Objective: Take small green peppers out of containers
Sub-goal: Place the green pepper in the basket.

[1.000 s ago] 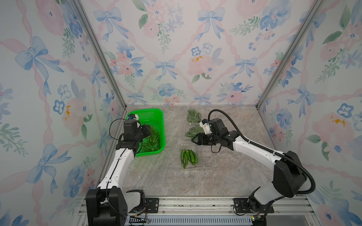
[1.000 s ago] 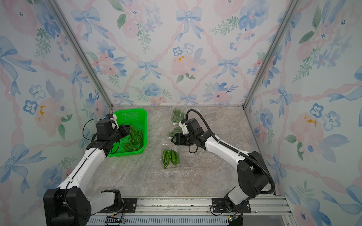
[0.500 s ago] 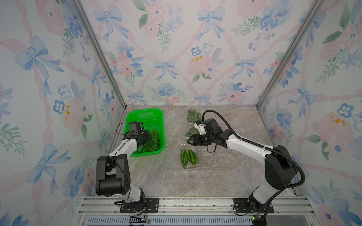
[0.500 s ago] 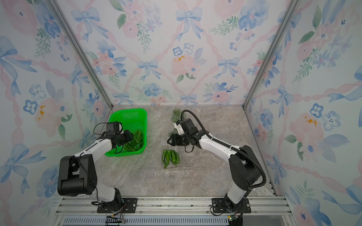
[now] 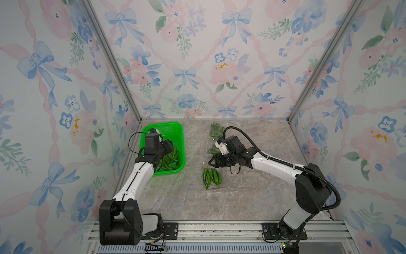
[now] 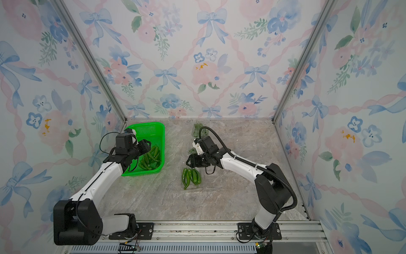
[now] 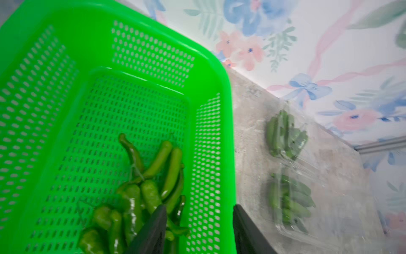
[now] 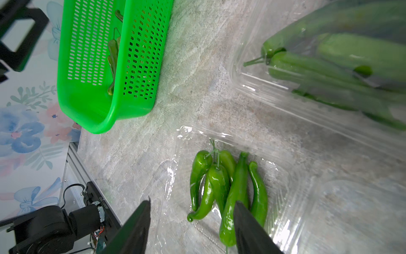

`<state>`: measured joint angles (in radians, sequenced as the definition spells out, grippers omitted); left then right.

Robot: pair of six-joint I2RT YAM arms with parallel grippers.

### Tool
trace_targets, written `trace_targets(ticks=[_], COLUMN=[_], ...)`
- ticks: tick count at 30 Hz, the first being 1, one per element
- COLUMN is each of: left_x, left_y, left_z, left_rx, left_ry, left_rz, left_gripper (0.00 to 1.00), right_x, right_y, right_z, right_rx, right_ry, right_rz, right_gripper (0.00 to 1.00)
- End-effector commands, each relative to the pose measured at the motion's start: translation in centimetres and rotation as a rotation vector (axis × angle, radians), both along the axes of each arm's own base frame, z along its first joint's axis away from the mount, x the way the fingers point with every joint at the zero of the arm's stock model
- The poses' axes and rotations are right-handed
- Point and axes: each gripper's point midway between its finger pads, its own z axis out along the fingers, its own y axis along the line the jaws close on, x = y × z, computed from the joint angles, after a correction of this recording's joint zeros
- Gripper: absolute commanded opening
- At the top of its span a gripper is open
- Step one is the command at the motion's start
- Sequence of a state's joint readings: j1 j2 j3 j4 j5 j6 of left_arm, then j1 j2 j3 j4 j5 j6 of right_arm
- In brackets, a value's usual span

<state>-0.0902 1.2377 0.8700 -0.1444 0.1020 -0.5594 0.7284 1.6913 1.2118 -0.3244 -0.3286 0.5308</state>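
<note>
fingers (image 7: pixel 153 228) of the left gripper (image 7: pixel 199 207) show only as two dark tips, cut off at the edge of the left wrist view, and in both top views that gripper is a small dark block whose jaws are too small to read. the right gripper (image 8: pixel 192 202) is cropped the same way in the right wrist view, its fingers (image 8: pixel 136 226) entering as two black wedges. the middle box (image 5: pixel 212 150) of the row is partly hidden behind the right arm (image 5: pixel 274 166) in both top views, and only a green patch of it shows. clear plastic is hard to trace against the grey table (image 5: pixel 241 198), but three boxes can be made out there. the far box (image 5: pixel 216 129) by the back wall and the middle box are blurred in the left wrist view, their peppers (image 7: pixel 283 136) a soft green smear under closed lids.

the left fingers stand apart with nothing between them. they hang over the green basket (image 5: pixel 175 132), at its side nearer the boxes, above a loose heap of peppers on its floor; whether a tip touches one cannot be told. the right fingers are spread as well and empty, hanging just above the open box (image 8: pixel 281 176) nearest the robot's base, where a bunch of peppers lies side by side, stems toward the middle box. no finger touches the plastic or a pepper in view.
</note>
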Motion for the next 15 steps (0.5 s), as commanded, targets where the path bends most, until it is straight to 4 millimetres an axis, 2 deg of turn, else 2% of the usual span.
trace_targets(ticks=[1,4,6,7,11,13,15], left_x=[-1.6,-2.8,-3.6,-4.1,-5.8,-6.5,-7.0], left_y=[-4.8,-9.4,-11.3,-12.0,-13.7,-13.6,-13.0], left_z=[0.5,-0.3,-1.2,-1.7,-4.2,-5.4,-5.9], left_rx=[-0.046,-0.071,-0.071,-0.059,-0.031,-0.016,-0.012], left_ry=[0.019,0.054,0.079,0.089,0.138,0.161,0.160], left_rz=[-0.073,-0.150,-0.177,-0.185,-0.199,-0.186,-0.166], left_gripper=[0.54,0.53,0.52,0.52,0.51,0.51,0.51], right_x=[-0.7,-1.2,-1.5,-1.6,-2.2,-2.5,-2.8], right_y=[-0.7,-1.3,-1.6,-1.8,-1.6,-1.2,-0.6], right_z=[0.3,-0.7,-1.4,-0.6,-1.5,-2.0,-2.3], right_rx=[-0.060,-0.086,-0.106,-0.094,-0.096,-0.101,-0.098], right_ry=[-0.021,-0.006,0.001,-0.017,-0.017,-0.020,-0.027], right_rz=[0.001,-0.007,-0.007,-0.010,-0.003,0.008,0.020], right_gripper=[0.60,0.57,0.55,0.55,0.47,0.46,0.46])
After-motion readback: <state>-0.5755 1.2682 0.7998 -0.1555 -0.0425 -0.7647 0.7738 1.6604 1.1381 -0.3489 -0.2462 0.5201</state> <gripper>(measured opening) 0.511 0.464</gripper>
